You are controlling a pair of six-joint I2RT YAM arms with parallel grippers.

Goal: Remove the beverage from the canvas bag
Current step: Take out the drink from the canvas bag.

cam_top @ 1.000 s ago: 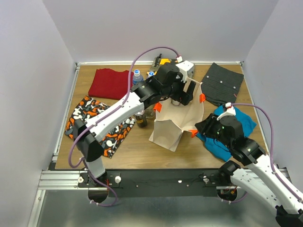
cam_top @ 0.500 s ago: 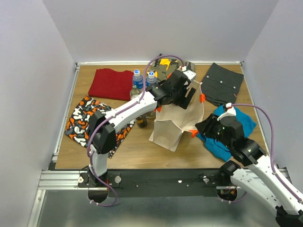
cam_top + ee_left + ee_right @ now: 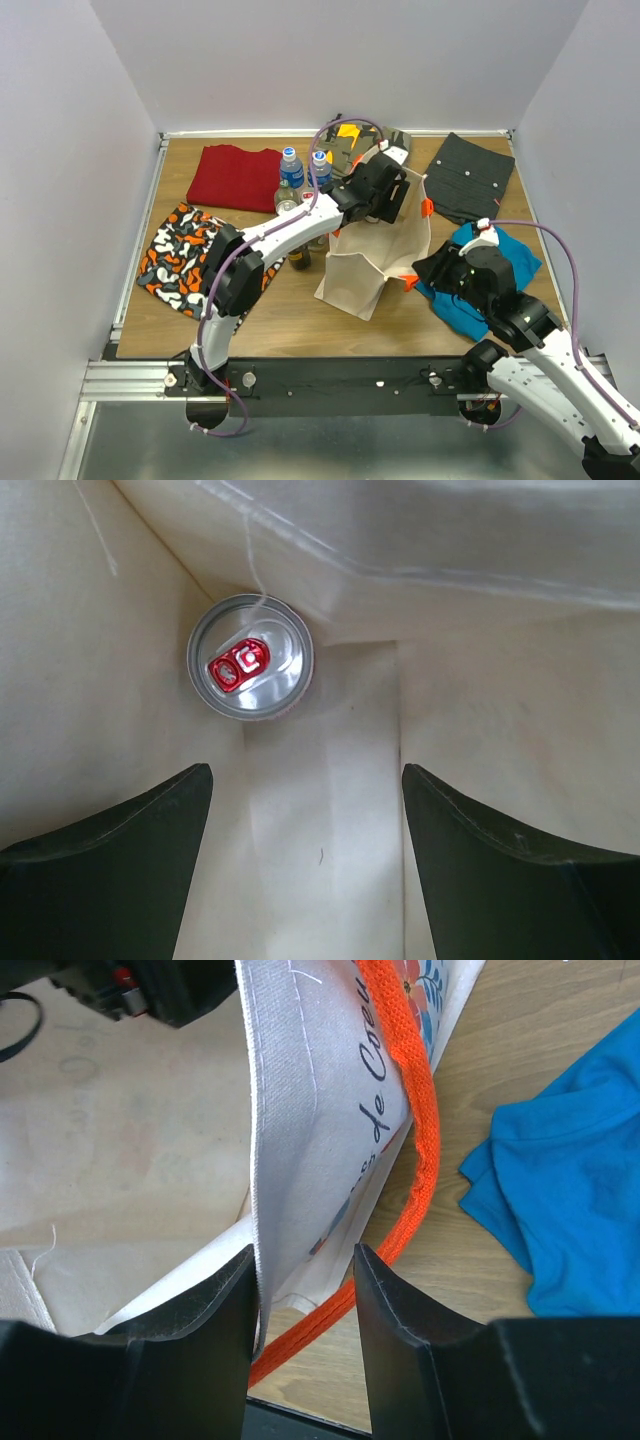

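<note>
Left wrist view is showing the beverage can [image 3: 250, 657] standing upright in a bottom corner of the canvas bag [image 3: 90, 680], its long axis running up toward the bag's mouth and its red-tabbed lid facing the camera. The left gripper [image 3: 305, 780] is hanging above it inside the bag, jaws spread wide and gripping nothing, while the left arm [image 3: 290, 225] is stretching across to the bag's mouth, wrist tipping downward. The right gripper [image 3: 303, 1260] is part open around the bag's wall beside an orange handle [image 3: 420, 1130].
</note>
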